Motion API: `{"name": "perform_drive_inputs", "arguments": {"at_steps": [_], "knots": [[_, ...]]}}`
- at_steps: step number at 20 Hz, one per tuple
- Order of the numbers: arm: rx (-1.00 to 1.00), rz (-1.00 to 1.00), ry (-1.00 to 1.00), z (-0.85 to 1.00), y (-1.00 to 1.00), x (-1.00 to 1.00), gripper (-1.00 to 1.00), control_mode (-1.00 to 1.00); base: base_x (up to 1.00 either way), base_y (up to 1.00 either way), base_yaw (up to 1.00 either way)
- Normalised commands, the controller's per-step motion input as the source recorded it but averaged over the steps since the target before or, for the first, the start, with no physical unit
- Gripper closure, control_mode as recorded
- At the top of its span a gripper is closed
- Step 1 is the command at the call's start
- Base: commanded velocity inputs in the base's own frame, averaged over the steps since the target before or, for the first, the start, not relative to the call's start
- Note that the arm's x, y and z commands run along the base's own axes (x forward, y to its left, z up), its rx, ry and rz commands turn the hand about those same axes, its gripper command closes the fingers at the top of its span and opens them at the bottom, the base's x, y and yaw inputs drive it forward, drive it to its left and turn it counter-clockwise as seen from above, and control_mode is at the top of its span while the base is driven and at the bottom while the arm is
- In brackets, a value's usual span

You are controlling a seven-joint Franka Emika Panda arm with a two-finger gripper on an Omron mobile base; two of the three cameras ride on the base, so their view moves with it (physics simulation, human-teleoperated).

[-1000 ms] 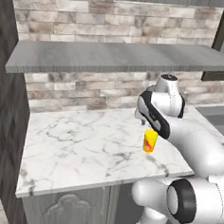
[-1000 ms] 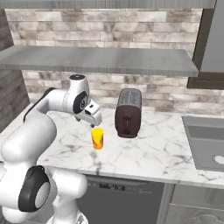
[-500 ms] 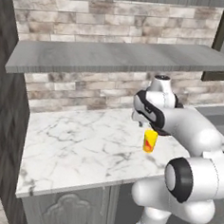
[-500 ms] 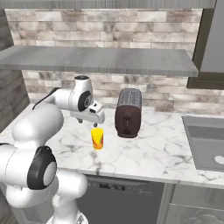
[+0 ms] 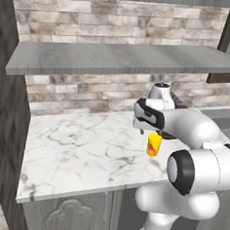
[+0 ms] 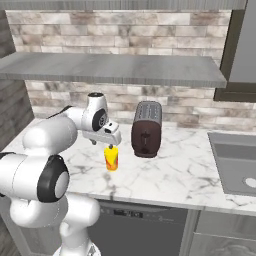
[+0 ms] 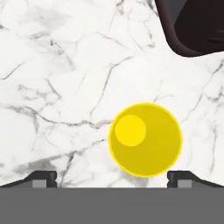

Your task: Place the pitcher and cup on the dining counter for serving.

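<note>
The small yellow cup (image 5: 154, 145) (image 6: 111, 158) stands upright on the marble counter against the brick wall. In the hand view I look straight down into the cup (image 7: 145, 140). My gripper (image 5: 145, 132) (image 6: 108, 145) (image 7: 111, 178) hangs just above it and is open. Its two fingertips (image 7: 42, 177) are spread wide, and the cup sits between them, nearer the right one. Nothing is held. The pitcher and the dining counter are out of view.
A dark brown toaster (image 6: 146, 129) (image 7: 192, 26) stands close to the right of the cup. A grey shelf (image 5: 116, 58) (image 6: 110, 67) hangs over the counter. A sink (image 6: 235, 165) is set in at the far right. Bare marble (image 5: 80, 148) stretches to the left.
The arm has raised its elbow and the hand has sunk slightly toward the cup. The cup has not moved.
</note>
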Motion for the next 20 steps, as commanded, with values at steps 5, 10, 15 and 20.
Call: {"name": "perform_drive_inputs", "arguments": {"at_steps": [5,10,15,20], "knots": [[0.0,0.0,0.0,-0.31,0.0,0.14,-1.0,-1.0,0.0,0.0,0.0],[0.0,0.0,0.0,-0.28,0.0,0.2,-1.0,-1.0,0.0,0.0,0.0],[-0.01,0.0,0.0,-0.19,0.0,0.27,-1.0,-1.0,0.0,0.0,0.0],[-0.04,0.01,0.0,-0.12,0.0,0.12,-1.0,-1.0,0.0,0.0,0.0]]}}
